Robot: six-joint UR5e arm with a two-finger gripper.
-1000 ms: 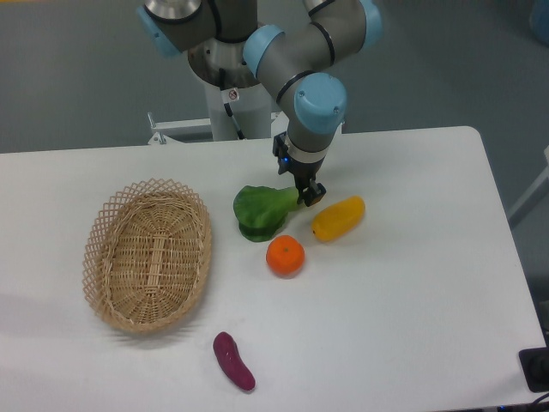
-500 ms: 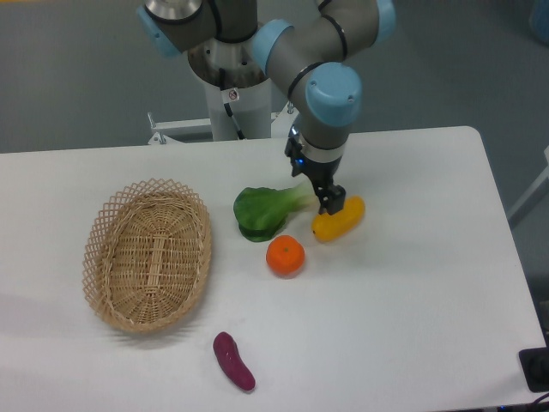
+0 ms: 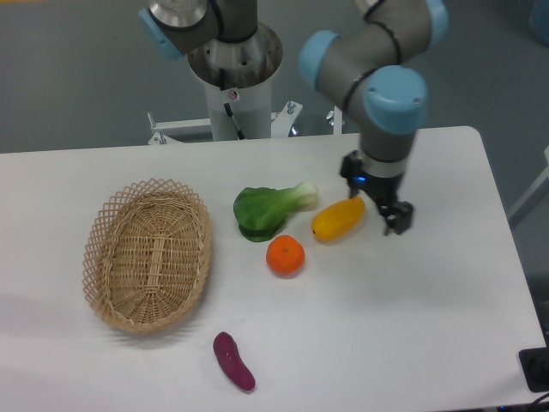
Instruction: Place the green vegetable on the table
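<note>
Gripper empty, off veg.

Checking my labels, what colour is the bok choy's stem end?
Pale green-white, on the bok choy in the fixed camera view; its leaves are dark green.

Single fixed camera, high front view, looking down across table.

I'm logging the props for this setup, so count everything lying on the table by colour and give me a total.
Green: 1, the bok choy
Yellow: 1, the oblong fruit
Orange: 1, the orange
Purple: 1, the eggplant
Tan: 1, the wicker basket
Total: 5
</note>
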